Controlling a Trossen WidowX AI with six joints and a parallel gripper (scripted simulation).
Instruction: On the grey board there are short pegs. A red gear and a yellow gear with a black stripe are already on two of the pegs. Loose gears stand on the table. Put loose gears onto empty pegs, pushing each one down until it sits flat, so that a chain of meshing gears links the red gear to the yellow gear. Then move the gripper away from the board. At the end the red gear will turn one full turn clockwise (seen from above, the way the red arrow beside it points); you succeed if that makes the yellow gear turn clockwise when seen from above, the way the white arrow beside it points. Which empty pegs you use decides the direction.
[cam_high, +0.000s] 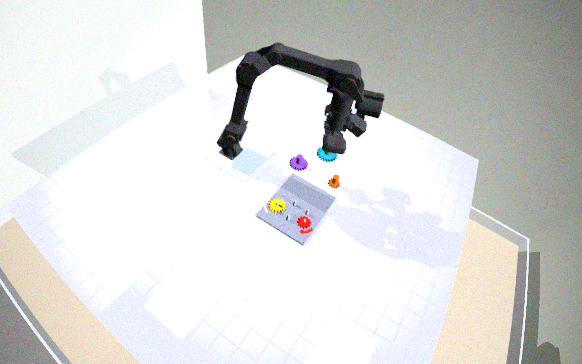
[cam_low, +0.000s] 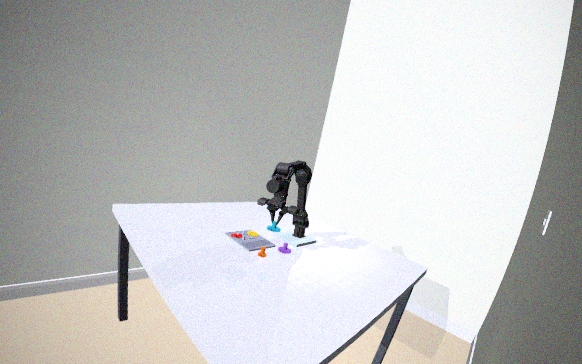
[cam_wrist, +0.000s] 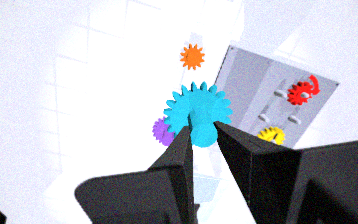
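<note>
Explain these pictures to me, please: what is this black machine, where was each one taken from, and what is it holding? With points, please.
The machine is a jointed black robot arm (cam_high: 305, 62) (cam_low: 302, 175). At its end, a black two-fingered gripper (cam_wrist: 201, 128) is closed on the stem of a toothed cyan gear (cam_high: 327, 154) (cam_low: 273, 227) (cam_wrist: 197, 107).

The top picture looks down from above, the exterior one looks across the table from one side, and the wrist one looks past the fingers from the arm's own end.

A purple gear with a stem (cam_high: 298, 163) (cam_low: 285, 249) (cam_wrist: 162, 132) and a smaller orange one (cam_high: 334, 183) (cam_low: 262, 253) (cam_wrist: 192, 57) stand on the white table. On the flat grey board (cam_high: 305, 191) (cam_low: 257, 244) (cam_wrist: 246, 80) are a red gear (cam_high: 303, 222) (cam_low: 236, 235) (cam_wrist: 298, 94), a yellow gear (cam_high: 276, 205) (cam_low: 253, 233) (cam_wrist: 270, 135) and short empty pegs.
</note>
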